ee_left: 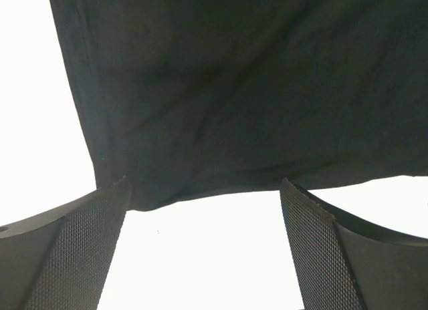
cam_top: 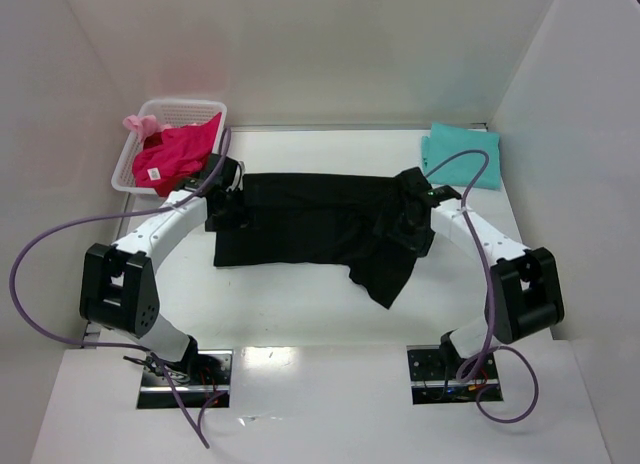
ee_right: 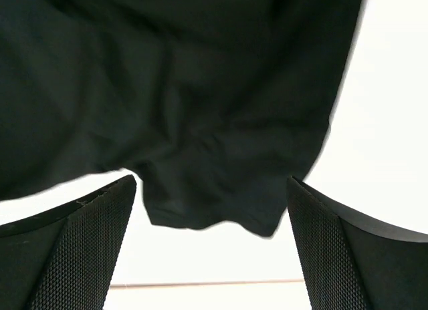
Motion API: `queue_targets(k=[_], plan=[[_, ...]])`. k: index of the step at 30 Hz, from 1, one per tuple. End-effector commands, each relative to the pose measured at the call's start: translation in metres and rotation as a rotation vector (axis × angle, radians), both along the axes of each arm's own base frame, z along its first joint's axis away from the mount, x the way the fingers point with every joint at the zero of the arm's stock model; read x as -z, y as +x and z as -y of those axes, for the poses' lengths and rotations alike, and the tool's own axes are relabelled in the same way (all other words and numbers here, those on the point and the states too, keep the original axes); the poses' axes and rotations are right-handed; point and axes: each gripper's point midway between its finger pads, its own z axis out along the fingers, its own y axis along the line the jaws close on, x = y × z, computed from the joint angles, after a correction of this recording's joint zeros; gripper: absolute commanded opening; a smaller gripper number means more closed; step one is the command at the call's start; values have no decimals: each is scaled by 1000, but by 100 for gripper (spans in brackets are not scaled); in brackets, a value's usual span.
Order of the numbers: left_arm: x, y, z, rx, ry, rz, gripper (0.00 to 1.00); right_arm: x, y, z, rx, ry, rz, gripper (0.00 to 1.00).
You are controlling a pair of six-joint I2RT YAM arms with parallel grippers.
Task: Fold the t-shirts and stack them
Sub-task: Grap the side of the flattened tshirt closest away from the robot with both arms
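1st t-shirt (cam_top: 300, 224) on table (cam_top: 300, 309) centre, 2nd t-shirt (cam_top: 465, 154) far right, 3rd t-shirt (cam_top: 175, 156) in basket (cam_top: 185, 109) far left

No readable text, labels, brands or numbers anywhere, white tag on magenta shirt (cam_top: 172, 156) illegible

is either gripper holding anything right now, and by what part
Nothing is held. The left gripper and right gripper are both open at opposite ends of the black t-shirt, no cloth pinched.

The black shirt (cam_top: 300, 224) covers the middle of the table (cam_top: 290, 314), whose near strip lies bare. A basket (cam_top: 185, 106) fills the far-left corner.
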Motion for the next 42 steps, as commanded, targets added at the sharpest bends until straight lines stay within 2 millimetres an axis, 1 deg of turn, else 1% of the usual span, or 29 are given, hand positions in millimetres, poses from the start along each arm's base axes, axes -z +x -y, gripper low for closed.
queue_targets(k=[1,3,5,7,9,10,11,12,13,14,15,17,19,22,23,24,25,26,27,28,32,33,34,35,36,38,40,41,42], plan=[[2,-7,1,-18,-24,-7,100,-1,-32,3,127,39,-63,97],[0,-5,1,-17,-29,12,100,1,-43,5,147,32,-70,95],[3,-3,2,-18,-29,10,100,7,-52,9,154,-30,-84,94],[6,-3,3,-13,-34,-2,100,17,-58,7,142,-71,-117,94],[9,-3,3,-13,-32,-11,100,34,-75,-1,94,-115,-190,94],[9,-3,3,-13,-32,-11,100,36,-78,0,106,-117,-199,94],[12,-5,1,-19,-20,-17,100,42,-82,-4,102,-120,-209,94],[12,-5,1,-19,-20,-17,100,49,-91,-1,111,-123,-239,94],[12,-5,-1,-24,-11,-15,100,49,-89,-3,111,-108,-214,94],[12,-5,-1,-24,-11,-15,100,53,-93,-1,122,-108,-219,93],[12,-5,-1,-24,-11,-15,100,51,-92,-2,132,-101,-211,93],[12,-5,-1,-24,-11,-15,100,56,-97,5,137,-126,-213,92],[19,-5,-1,-24,-6,-34,100,58,-98,5,158,-121,-214,92],[20,-5,-2,-16,0,-42,100,56,-96,1,172,-98,-186,90],[17,-3,-1,-16,-2,-33,100,56,-97,2,175,-106,-175,90],[17,-3,-1,-16,-2,-33,100,61,-96,1,185,-96,-165,90],[17,-4,-3,-20,8,-40,100,61,-96,1,185,-96,-165,90],[17,-2,-3,-12,12,-38,100,67,-98,2,194,-93,-165,90],[18,-4,-3,-12,15,-49,100,69,-99,3,194,-100,-175,90],[15,-1,-6,-21,30,-37,100,74,-97,2,194,-98,-172,90],[18,-7,-12,-50,56,-61,100,84,-103,2,214,-87,-181,84],[18,-8,-15,-56,70,-67,100,84,-105,3,226,-77,-172,80],[18,-8,-15,-56,70,-67,100,78,-102,2,225,-59,-146,77],[16,-10,-17,-60,78,-63,100,77,-100,2,252,-47,-125,73],[15,-10,-17,-60,78,-63,100,72,-96,0,252,-28,-99,72],[13,-10,-17,-61,76,-55,100,69,-94,0,280,-1,-61,60],[13,-12,-18,-60,78,-65,100,69,-94,0,288,2,-60,54],[13,-12,-18,-60,78,-65,100,69,-94,0,289,2,-60,49],[10,-10,-17,-61,76,-56,100,69,-94,0,289,2,-60,47]])
